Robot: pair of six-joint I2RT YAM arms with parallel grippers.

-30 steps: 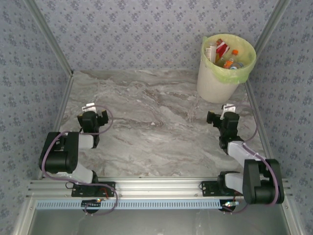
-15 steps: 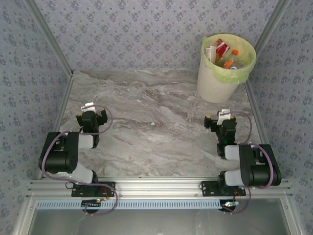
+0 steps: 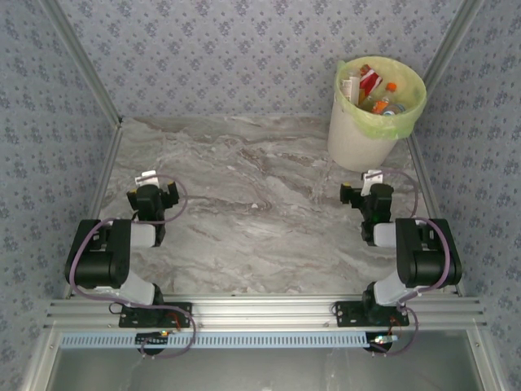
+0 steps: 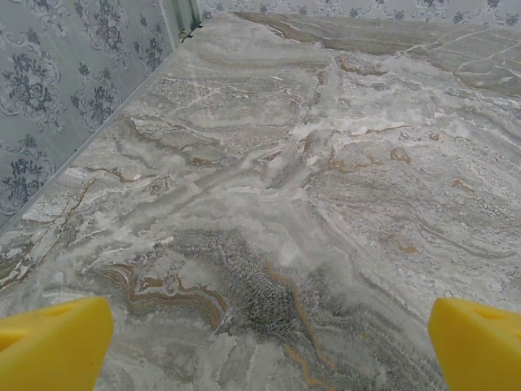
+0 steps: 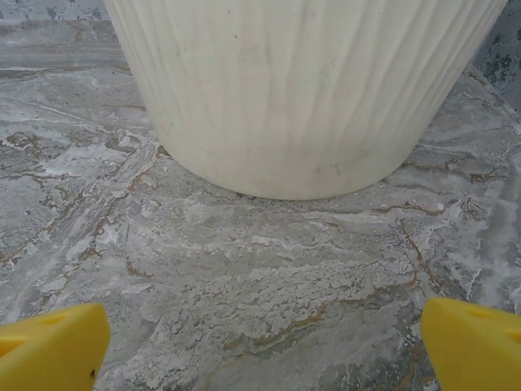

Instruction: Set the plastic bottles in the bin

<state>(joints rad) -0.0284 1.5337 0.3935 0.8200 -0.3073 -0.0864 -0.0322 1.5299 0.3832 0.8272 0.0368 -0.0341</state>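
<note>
1. At upper right, the bin [image 3: 356,140] is holding the plastic bottles [image 3: 376,90] (perhaps six showing).
2. Left gripper [image 3: 159,184] is sitting wide open, lower left.
3. Right gripper [image 3: 363,186] is gaping empty, facing the bin.

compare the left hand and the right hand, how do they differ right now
Place: the left hand sits on the left of the table, far from the bin; the right hand sits on the right, just short of the bin.
Facing: the left hand looks onto bare marble; the right hand looks at the bin's white lower wall.
Shared: both are open and empty, with yellow fingertips.
</note>
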